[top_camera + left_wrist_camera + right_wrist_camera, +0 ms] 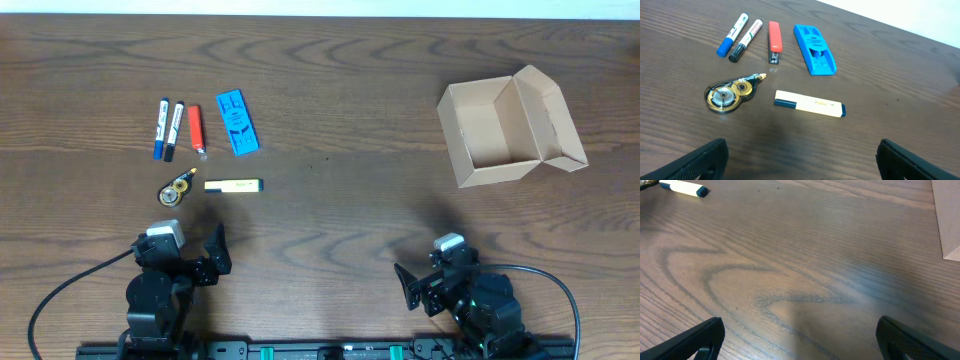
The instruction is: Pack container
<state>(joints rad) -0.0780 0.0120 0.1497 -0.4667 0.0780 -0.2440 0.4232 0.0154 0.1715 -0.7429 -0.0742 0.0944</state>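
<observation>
Six stationery items lie just ahead of the left gripper (802, 165), whose jaws are spread wide and hold nothing: blue marker (733, 34), black marker (746, 40), red stapler (774, 41), blue plastic case (814, 49), tape dispenser (730, 94), highlighter (810, 104). The container (495, 174), flap open, sits well ahead of the right gripper (800, 342), slightly to its right; that gripper is also wide and holds nothing.

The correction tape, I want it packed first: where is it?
In the overhead view the correction tape lies on the left side, just left of the yellow highlighter and below the two markers.
</observation>
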